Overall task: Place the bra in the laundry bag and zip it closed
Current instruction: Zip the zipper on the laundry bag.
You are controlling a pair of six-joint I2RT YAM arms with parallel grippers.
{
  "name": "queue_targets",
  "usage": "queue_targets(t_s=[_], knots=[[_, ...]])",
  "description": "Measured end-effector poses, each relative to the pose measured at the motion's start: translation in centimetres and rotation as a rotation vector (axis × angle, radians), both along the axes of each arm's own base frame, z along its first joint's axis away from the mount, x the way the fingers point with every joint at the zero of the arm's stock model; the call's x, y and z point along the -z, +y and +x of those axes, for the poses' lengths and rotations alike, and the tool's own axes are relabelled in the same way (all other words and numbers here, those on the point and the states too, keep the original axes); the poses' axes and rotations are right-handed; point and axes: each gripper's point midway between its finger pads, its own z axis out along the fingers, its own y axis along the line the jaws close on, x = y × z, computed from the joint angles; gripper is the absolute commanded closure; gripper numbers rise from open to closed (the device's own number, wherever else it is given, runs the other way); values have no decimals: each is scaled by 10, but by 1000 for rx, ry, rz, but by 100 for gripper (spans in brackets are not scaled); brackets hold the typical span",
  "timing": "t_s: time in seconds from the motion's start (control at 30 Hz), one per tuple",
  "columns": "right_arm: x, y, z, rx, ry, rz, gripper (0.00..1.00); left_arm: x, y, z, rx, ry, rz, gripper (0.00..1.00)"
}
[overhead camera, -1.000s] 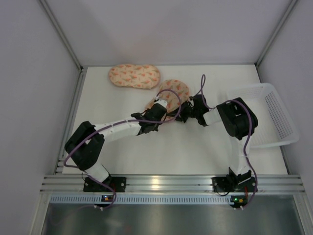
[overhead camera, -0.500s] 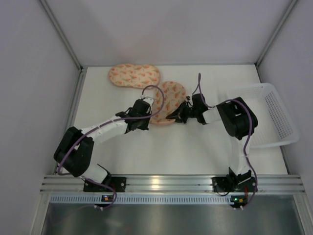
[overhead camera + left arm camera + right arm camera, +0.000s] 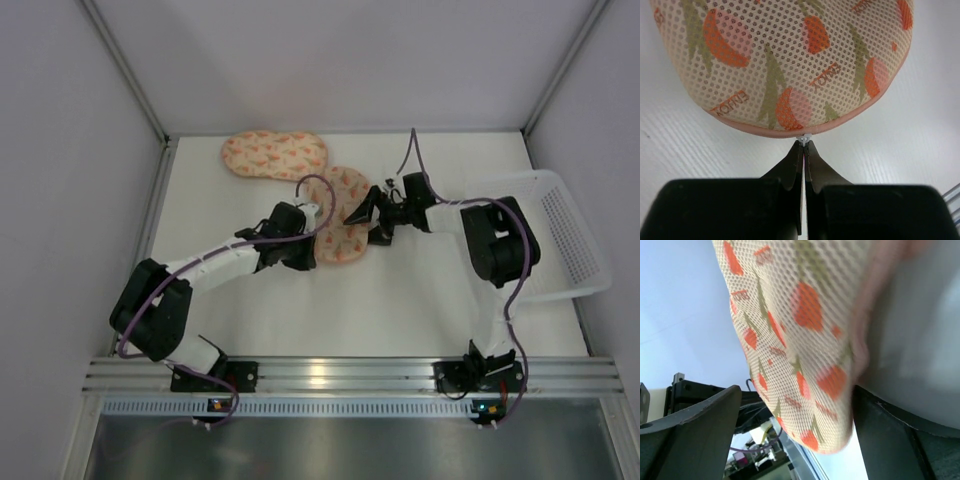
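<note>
1. Step in hand, as judged: zipping. The left gripper [image 3: 803,148] is pressed together on the small white zipper pull [image 3: 803,138], at the pink seam right at its fingertips.
2. The laundry bag [image 3: 790,65] lies just ahead of the left claw, flat on the table [image 3: 920,125]. From overhead it sits between the two claws.
3. The bra is not seen in any view. It is taken to be inside the bag, but this cannot be confirmed.
4. The right gripper [image 3: 797,390] has its jaws set apart with the bag's far end between them. Contact looks likely at one finger, and a gap shows at the other. The bag is not clamped.
5. To do it well: the pull should be drawn along the seam curve, not away from the bag. The pinch should be kept low on the tab so it does not slip out. The bag should be held taut by the right claw against the pull direction, so the mesh is not bunched ahead of the slider.
6. Risk, as judged: with the right side loose, the whole bag would be dragged with the left claw.
7. The left wrist view alone shows the pinch on the tab. The overhead view hides it under the wrist.
8. The overhead view alone shows the twin pouch [image 3: 275,155] beyond the left claw and a white basket [image 3: 560,235] outboard of the right gripper [image 3: 372,216].
9. The right wrist view alone shows the bag's end between the right jaws.
</note>
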Motion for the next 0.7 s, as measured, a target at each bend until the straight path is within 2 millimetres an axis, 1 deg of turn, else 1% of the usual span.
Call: queue_targets(t_s=[0.1,0.2,0.27,0.37,0.4,0.53,0.6,0.7], knots=[[-3,-26,-7,12,13,-61,1,-2,-13,-8,9,17,-28,100],[-6,-46,-20,1,4,-118,1,-3,-23,-10,7,31,-47,100],[-4,-58,-30,-11,12,-150,1,-2,-33,-5,1,44,-59,100],[8,-72,-48,-35,69,-178,3,-1,-43,3,-18,58,-71,100],[10,-75,-54,-38,97,-166,3,-1,-45,4,-22,59,-75,100],[9,-79,-74,-29,177,-111,4,-4,-57,12,-41,48,-93,100],[8,-74,-82,-35,200,-103,6,-8,-67,12,-32,43,-108,100],[5,-62,-83,-47,194,-90,12,-13,-86,9,-2,31,-130,100]])
